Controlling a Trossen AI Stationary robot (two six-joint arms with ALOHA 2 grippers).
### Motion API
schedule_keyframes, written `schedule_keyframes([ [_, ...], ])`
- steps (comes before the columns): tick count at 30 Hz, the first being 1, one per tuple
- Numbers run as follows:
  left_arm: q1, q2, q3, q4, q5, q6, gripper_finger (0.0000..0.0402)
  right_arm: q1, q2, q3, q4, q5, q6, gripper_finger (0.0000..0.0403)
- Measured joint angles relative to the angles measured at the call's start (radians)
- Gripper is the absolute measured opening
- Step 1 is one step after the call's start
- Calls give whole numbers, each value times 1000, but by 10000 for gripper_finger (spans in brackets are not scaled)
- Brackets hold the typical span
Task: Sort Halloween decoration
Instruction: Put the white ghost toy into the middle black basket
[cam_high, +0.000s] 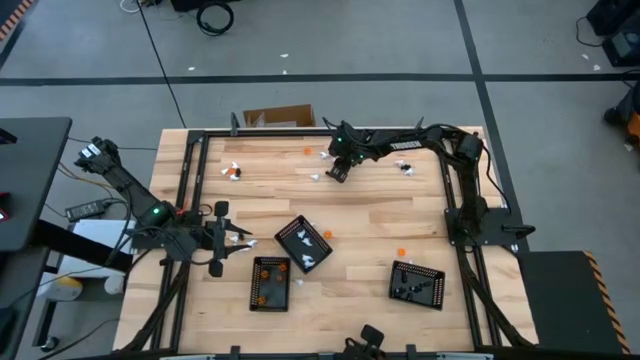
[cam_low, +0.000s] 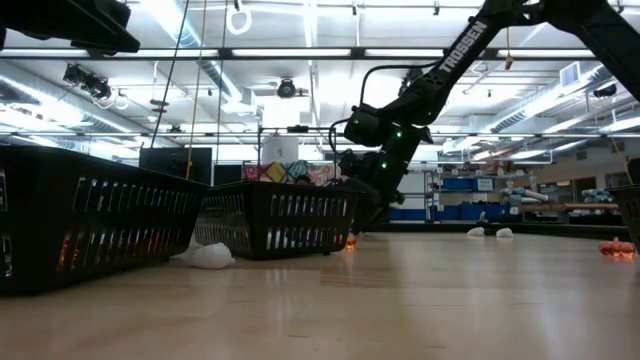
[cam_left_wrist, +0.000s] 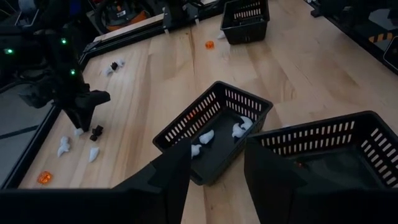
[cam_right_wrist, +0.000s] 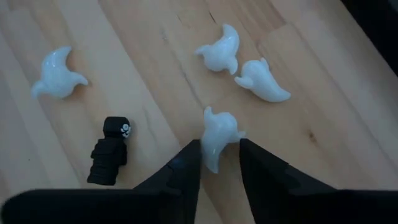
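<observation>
Small white ghost pieces (cam_right_wrist: 221, 50) and a black figure (cam_right_wrist: 111, 152) lie on the wooden table near its far edge. My right gripper (cam_high: 337, 175) (cam_right_wrist: 219, 158) reaches down there and is closing on one white ghost (cam_right_wrist: 219, 130). My left gripper (cam_high: 238, 240) (cam_left_wrist: 214, 180) waits open and holds nothing at the table's left side, beside the tray of white pieces (cam_left_wrist: 214, 127). More decoration pieces lie scattered: an orange one (cam_high: 402, 252) and a small group at the far right (cam_high: 405, 167). My right gripper has the white ghost's narrow lower end (cam_right_wrist: 212, 155) between its two fingers, still apart. The fingers slant down at it from above. The ghost lies flat on the table, its wider upper part showing beyond the fingertips.
Three black trays stand at the near middle: one with white pieces (cam_high: 303, 243), one with orange pieces (cam_high: 270, 283), one with black pieces (cam_high: 417, 283). A dark metal frame (cam_high: 190, 170) borders the table. A cardboard box (cam_high: 278, 117) sits beyond the far edge.
</observation>
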Motion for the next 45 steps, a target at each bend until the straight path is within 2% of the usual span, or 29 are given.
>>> schedule_keyframes([
  [6,0,0,0,0,0,0,155,0,0,0,-1,4,1,53],
  [11,0,0,0,0,0,0,155,0,0,0,3,6,-6,21],
  [16,0,0,0,0,0,0,155,13,-13,-1,-13,6,-8,4],
  [24,0,0,0,1,0,-8,155,70,-119,-2,-82,14,-22,6],
  [28,0,0,0,0,0,-8,155,86,-127,-2,-1,-39,-35,20],
  [33,0,0,0,-1,2,-17,155,78,-89,0,56,59,2,46],
  [41,-1,0,0,-7,9,-24,155,26,-33,-1,59,18,52,146],
  [45,-1,0,0,-6,9,-24,155,6,-13,-1,73,-73,39,190],
])
